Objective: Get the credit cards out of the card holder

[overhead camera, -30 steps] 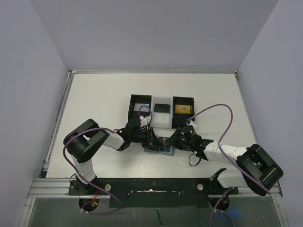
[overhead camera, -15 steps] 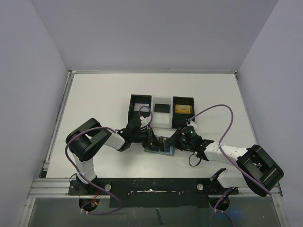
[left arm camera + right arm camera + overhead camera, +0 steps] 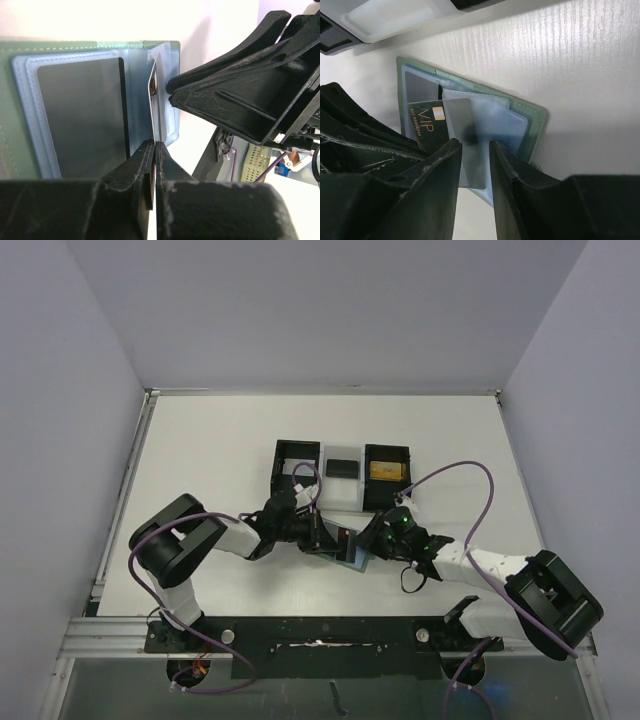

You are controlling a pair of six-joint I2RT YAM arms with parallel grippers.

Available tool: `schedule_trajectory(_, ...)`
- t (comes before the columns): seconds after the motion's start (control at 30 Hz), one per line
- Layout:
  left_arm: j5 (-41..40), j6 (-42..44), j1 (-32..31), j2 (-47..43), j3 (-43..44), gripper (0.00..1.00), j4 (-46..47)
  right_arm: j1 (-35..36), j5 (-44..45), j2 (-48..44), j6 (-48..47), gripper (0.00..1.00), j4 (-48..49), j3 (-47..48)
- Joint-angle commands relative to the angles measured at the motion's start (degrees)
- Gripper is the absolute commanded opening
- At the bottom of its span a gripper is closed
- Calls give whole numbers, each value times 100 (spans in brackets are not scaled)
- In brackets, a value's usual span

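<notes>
The white counter (image 3: 200, 460) is seen from above, w/ the L arm (image 3: 190, 540) and R arm (image 3: 500, 570) both bent inward toward its centre. A three-compartment tray (image 3: 341, 498) is set behind the work spot: black at both ends, white in the middle.

The holder (image 3: 532, 125) is laid open on the counter just in front of the tray, between the two end effectors, green outside down and pale blue pockets up. A dark card (image 3: 80, 115) is seated fully in one pocket. A black VIP card (image 3: 425, 129) is drawn partway out of the other pocket, approx. half exposed.

The left end effector (image 3: 154, 150) is closed tight, w/ the VIP card's thin edge pinched between its fingers. The right end effector (image 3: 475, 145) is held partly open over the holder; a clear pocket leaf (image 3: 485, 117) is seen in the gap. It is not yet gripped.
</notes>
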Motion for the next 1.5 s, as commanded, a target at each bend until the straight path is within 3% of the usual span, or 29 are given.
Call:
schedule_trajectory(0.0,-59,273,-39,-330,-54,0,-155,17,143,-199,-245,31,-560,219)
schedule_trajectory(0.13,-246,332,-39,-466,-85,0,-296,15,83,-488,-316,32,-566,264)
schedule_trajectory(0.3,-300,475,-39,-500,159,0,-564,17,-325,-799,-355,36,317,68)
schedule_trajectory(0.63,-183,539,-39,-783,77,0,-744,-21,-509,273,-244,39,675,242)
schedule_trajectory(0.83,-512,819,32,-1157,-44,0,-1339,-17,-245,439,-254,39,165,376)
schedule_trajectory(1.2,-1280,994,84,-2050,-380,0,-1322,-105,-318,-781,-970,76,498,244)
schedule_trajectory(1.47,-1458,1091,189,-3093,-854,0,-642,-154,-243,-1731,-1549,85,2253,-564)
